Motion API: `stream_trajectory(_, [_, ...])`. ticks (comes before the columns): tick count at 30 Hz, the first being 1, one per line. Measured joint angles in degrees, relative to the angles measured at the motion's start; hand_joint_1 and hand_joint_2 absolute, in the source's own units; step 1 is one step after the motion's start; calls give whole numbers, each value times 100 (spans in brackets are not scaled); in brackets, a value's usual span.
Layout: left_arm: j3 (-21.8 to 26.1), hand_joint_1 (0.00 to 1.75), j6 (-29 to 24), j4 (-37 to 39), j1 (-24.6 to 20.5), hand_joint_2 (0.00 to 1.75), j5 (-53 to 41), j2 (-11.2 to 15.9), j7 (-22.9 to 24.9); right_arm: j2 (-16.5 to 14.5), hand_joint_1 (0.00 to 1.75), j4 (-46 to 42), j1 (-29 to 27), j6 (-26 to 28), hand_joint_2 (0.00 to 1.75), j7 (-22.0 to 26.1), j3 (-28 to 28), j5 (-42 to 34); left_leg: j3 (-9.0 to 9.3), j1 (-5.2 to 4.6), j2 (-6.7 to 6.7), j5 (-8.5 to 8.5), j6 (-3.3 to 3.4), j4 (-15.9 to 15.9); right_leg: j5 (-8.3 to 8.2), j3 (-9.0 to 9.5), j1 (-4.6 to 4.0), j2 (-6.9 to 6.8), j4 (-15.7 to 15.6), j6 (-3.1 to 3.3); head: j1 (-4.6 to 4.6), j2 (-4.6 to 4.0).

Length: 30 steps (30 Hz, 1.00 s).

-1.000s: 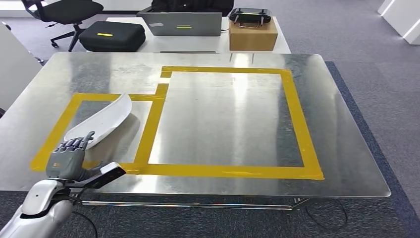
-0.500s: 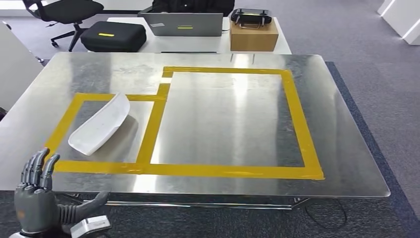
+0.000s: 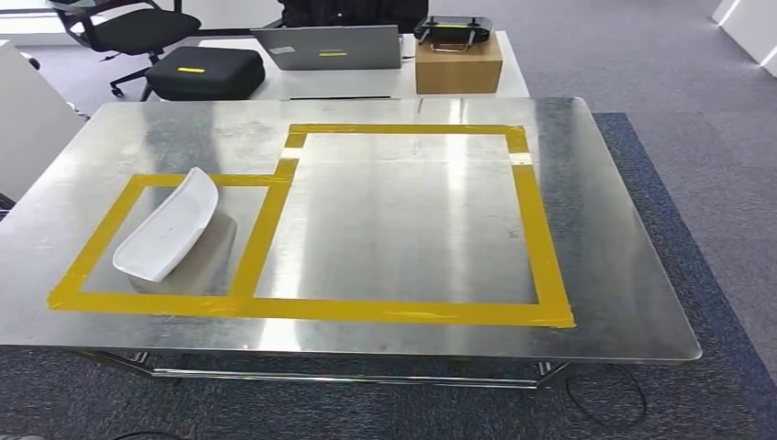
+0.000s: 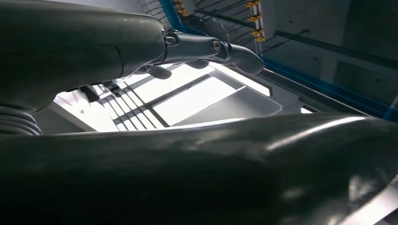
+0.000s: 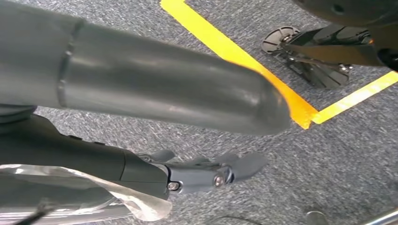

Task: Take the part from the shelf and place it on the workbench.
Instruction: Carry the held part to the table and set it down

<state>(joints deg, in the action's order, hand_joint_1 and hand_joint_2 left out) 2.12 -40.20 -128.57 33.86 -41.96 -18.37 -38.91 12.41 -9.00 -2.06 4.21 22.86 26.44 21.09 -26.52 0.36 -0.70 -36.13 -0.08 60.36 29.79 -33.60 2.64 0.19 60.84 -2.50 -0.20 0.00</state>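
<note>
White part (image 3: 168, 225) lay on the steel counter (image 3: 412, 229), inside the smaller yellow tape outline (image 3: 259, 240). Left hand (image 4: 141, 47) extended fingers, holding nothing. Right hand (image 5: 155, 136) was open, its fingers extended; holding nothing.

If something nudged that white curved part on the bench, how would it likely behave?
The white part looks like a thin, stiff moulded shell, so probably light. Resting on its curved side, it would likely rock or tip. The metal workbench is shiny, so it may slide easily.

White curved plastic shell part (image 3: 168, 225): lying concave side up, long axis toward 1 o'clock, inside the small yellow-taped rectangle (image 3: 101, 240) on the steel counter (image 3: 605, 220).
</note>
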Motion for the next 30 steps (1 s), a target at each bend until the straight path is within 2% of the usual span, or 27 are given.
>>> stream_trajectory(3, [111,0,0,-12,58,0,222,-47,0,-2,0,5,-2,16,0,1,-27,-6,-391,5,14,-609,-31,955,-84,-124,-40,-53,0,105,-22,0])
stream_trajectory(4, [143,0,0,-12,72,0,252,-56,0,-2,0,8,-3,18,0,1,-35,-7,-480,4,14,-709,-22,1210,-113,-167,-62,-68,1,119,-23,0])
stream_trajectory(5, [167,0,0,-12,82,0,269,-63,0,-2,0,11,-3,18,0,1,-42,-7,-483,1,14,-689,2,1283,-146,-207,-87,-81,2,127,-22,0])
stream_trajectory(6, [181,0,0,-12,88,0,279,-69,0,-2,0,13,-1,19,0,1,-44,-8,-382,-7,14,-554,38,1131,-181,-243,-111,-88,2,133,-20,0])
stream_trajectory(8, [207,0,0,-18,91,0,291,-83,0,-7,0,15,2,20,0,1,-47,-7,38,-48,19,-183,154,361,-259,-303,-145,-93,-1,134,-17,0])
stream_trajectory(10, [233,0,0,-29,96,0,296,-93,-1,-22,0,17,0,21,0,1,-51,-7,342,-103,41,35,219,-252,-347,-331,-151,-95,-22,106,-16,0])
stream_trajectory(11, [242,0,0,-33,100,0,298,-96,-1,-30,0,18,-2,22,0,1,-52,-7,385,-123,50,62,226,-363,-380,-334,-147,-97,-35,88,-18,0])
stream_trajectory(15, [251,0,0,-37,109,0,310,-101,-1,-33,0,20,-1,23,0,1,-54,-8,366,-142,55,105,213,-378,-422,-332,-136,-102,-58,60,-26,0])
stream_trajectory(16, [261,0,0,-37,111,0,356,-102,-1,-34,0,20,-2,26,0,1,-56,-8,347,-148,55,141,225,-400,-470,-330,-132,-103,-93,31,-28,0])
stream_trajectory(18, [299,0,2,-36,115,0,502,-112,8,-37,0,31,-9,31,0,7,-65,-11,164,-140,73,387,304,-492,-19,-454,-123,-70,280,-51,-13,0])
stream_trajectory(20, [339,0,4,-31,112,0,604,-121,21,-37,0,45,-18,33,0,14,-80,-19,-89,-127,92,656,369,-544,573,-598,-129,-34,1014,-104,8,0])
stream_trajectory(21, [352,0,4,-28,109,0,609,-121,23,-35,0,49,-19,33,0,17,-85,-23,-173,-131,94,712,366,-529,585,-569,-137,-33,1222,-109,11,0])
stream_trajectory(22, [365,0,4,-26,107,0,611,-121,27,-35,0,50,-19,33,0,20,-88,-28,-258,-133,96,764,360,-507,479,-456,-143,-33,1255,-110,10,0])
stream_trajectory(23, [376,0,4,-25,106,0,611,-121,29,-34,0,50,-19,34,0,25,-89,-33,-338,-133,97,807,352,-477,312,-243,-146,-33,1075,-106,10,0])
stream_trajectory(24, [385,0,4,-25,106,0,612,-121,31,-31,0,50,-18,37,0,30,-90,-39,-403,-133,98,841,341,-437,177,51,-148,-32,731,-96,11,0])
stream_trajectory(25, [392,0,4,-25,108,0,612,-121,32,-24,0,50,-14,41,0,36,-92,-45,-471,-142,99,865,329,-383,123,389,-156,-31,288,-81,12,0])
stream_trajectory(26, [398,0,4,-25,111,0,611,-120,33,-15,0,50,-9,49,0,41,-94,-53,-526,-150,99,890,307,-332,146,662,-164,-31,-104,-59,11,0])
stream_trajectory(27, [402,0,5,-25,118,44,611,-120,33,-8,0,52,-4,59,44,47,-97,-61,-570,-155,101,919,282,-290,208,820,-175,-30,-377,-39,14,0])
stream_trajectory(28, [404,0,5,-25,128,87,611,-119,33,-2,0,54,0,69,87,52,-101,-69,-613,-160,103,948,251,-263,268,873,-188,-30,-525,-10,15,0])
stream_trajectory(30, [405,0,5,-24,159,175,589,-119,38,-1,0,56,-10,102,175,74,-117,-80,-674,-163,100,969,183,-230,273,792,-168,-40,-582,71,16,0])
